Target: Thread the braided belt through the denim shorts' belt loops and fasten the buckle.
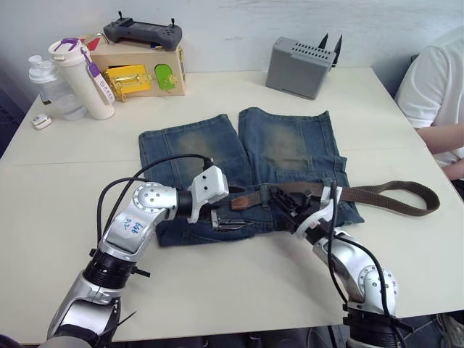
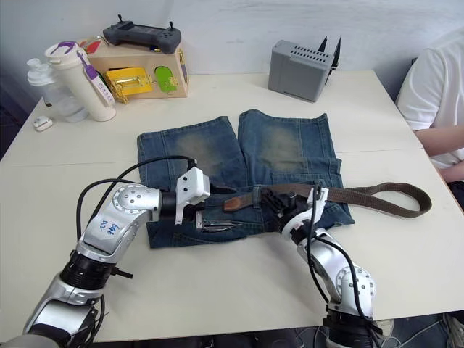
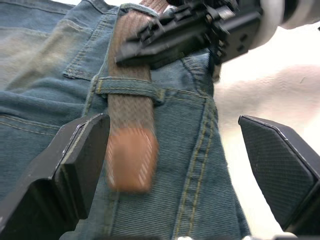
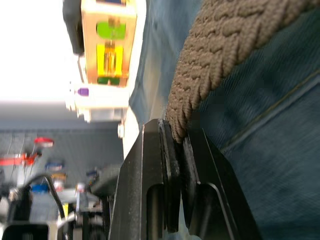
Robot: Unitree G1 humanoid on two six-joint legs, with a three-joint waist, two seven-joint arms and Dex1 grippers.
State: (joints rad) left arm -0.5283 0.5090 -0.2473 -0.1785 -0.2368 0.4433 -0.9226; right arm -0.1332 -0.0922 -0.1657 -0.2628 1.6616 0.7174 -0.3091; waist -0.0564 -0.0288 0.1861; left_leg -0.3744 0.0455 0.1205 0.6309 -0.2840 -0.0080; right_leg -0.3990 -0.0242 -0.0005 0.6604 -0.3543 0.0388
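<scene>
On the faded blue denim shorts, your right gripper pinches the dark brown braided belt; your left gripper gapes around its tan tip.

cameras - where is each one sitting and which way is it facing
Left and right eye views: on the head, looking forward and down at the denim shorts on the table; both arms show.
Left wrist view: on the left wrist, looking along the open left gripper at the braided belt under a belt loop; the right gripper shows too.
Right wrist view: on the right wrist, looking along its fingers, shut on the belt.
All views share belt and shorts.
</scene>
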